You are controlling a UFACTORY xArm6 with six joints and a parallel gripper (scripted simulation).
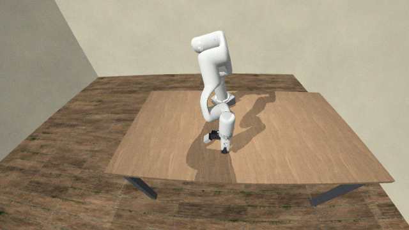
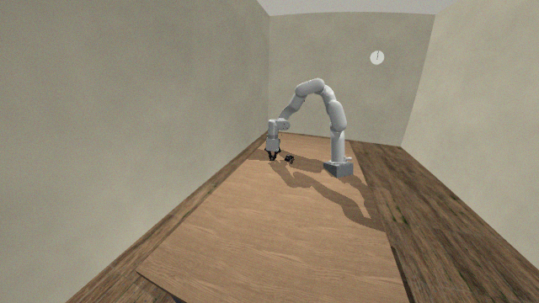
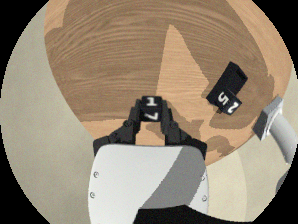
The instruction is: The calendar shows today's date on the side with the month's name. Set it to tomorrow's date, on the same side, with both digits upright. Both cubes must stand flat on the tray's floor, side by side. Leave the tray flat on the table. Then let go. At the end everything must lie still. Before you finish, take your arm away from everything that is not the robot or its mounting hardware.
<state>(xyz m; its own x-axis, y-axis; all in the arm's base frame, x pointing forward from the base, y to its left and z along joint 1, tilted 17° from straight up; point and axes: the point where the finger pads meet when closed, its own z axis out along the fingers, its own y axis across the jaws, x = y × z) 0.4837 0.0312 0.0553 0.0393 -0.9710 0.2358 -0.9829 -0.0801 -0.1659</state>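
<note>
"Your hand point(image 1: 224, 151) point(image 2: 273, 158) point(image 3: 151, 106)?"
"Clamped on the 1-7 cube point(image 3: 151, 102), flat sides."
"Handling?"
"Light, stiff, likely smooth; you'd keep that centred side grip."
"Beyond?"
"Your other cube point(image 1: 215, 135) point(image 2: 289, 158) point(image 3: 229, 103), by the dark tray point(image 3: 233, 78), well apart."

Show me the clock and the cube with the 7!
clock point(image 2: 376, 57): exterior view, middle of its round white face.
cube with the 7 point(image 3: 151, 115): wrist view, its side with the 7.

One arm point(image 1: 209, 70) point(image 2: 337, 115) point(image 3: 284, 137), one table point(image 1: 303, 144) point(image 2: 274, 236) point(image 3: 100, 65), one wall clock point(image 2: 377, 57), two numbered cubes point(image 3: 151, 108) point(image 3: 230, 104), one tray point(image 1: 215, 133) point(image 2: 289, 158) point(image 3: 231, 79).
</note>
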